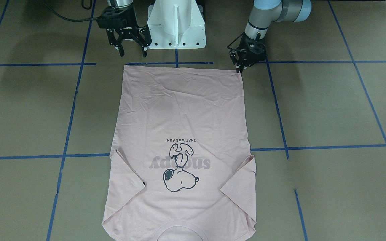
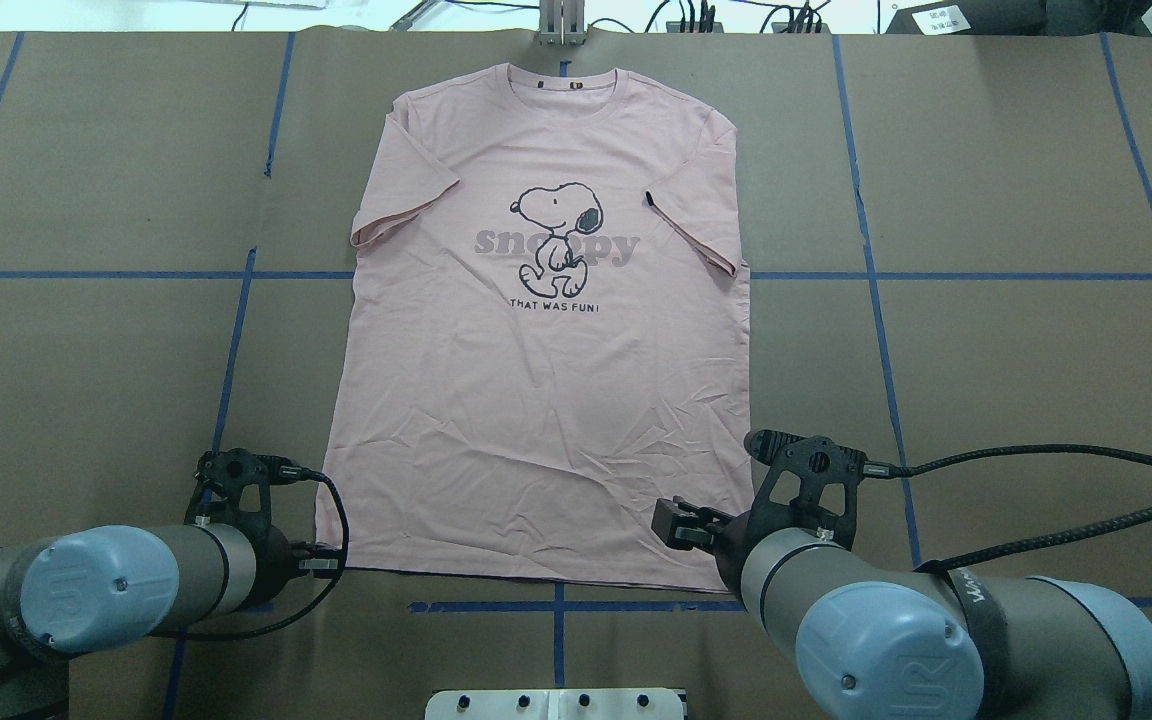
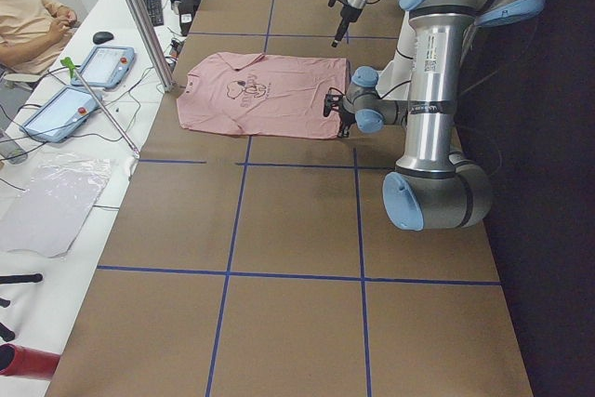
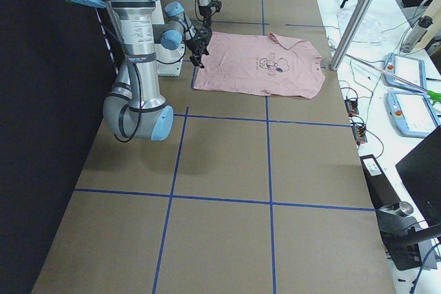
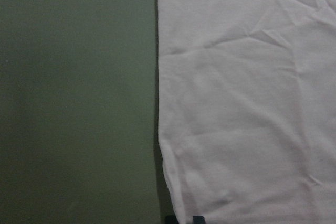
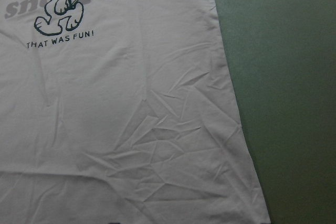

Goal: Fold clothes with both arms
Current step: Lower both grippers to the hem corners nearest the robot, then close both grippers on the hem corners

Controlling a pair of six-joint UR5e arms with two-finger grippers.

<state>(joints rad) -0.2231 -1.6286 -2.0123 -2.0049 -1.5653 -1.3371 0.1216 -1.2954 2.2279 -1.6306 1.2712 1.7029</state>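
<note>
The pale pink T-shirt (image 1: 183, 110) lies flat, print up, on the brown table, with its hem toward the robot and its collar far away (image 2: 561, 80). My left gripper (image 1: 238, 69) is low at the hem's corner on my left side. Its fingers are drawn together on the T-shirt's edge, and their tips show at the bottom of the left wrist view (image 5: 184, 219). My right gripper (image 1: 131, 52) is open and empty, and hovers above the other hem corner (image 2: 671, 522). The right wrist view shows only the T-shirt (image 6: 115, 129) and bare table.
The white pedestal base (image 1: 176, 26) stands between the arms behind the hem. Blue tape lines (image 2: 876, 275) cross the table. A black cable (image 2: 1036, 540) loops off the right arm. A metal pole (image 3: 139, 16), tablets and a seated operator (image 3: 28, 16) are beyond the table's far edge.
</note>
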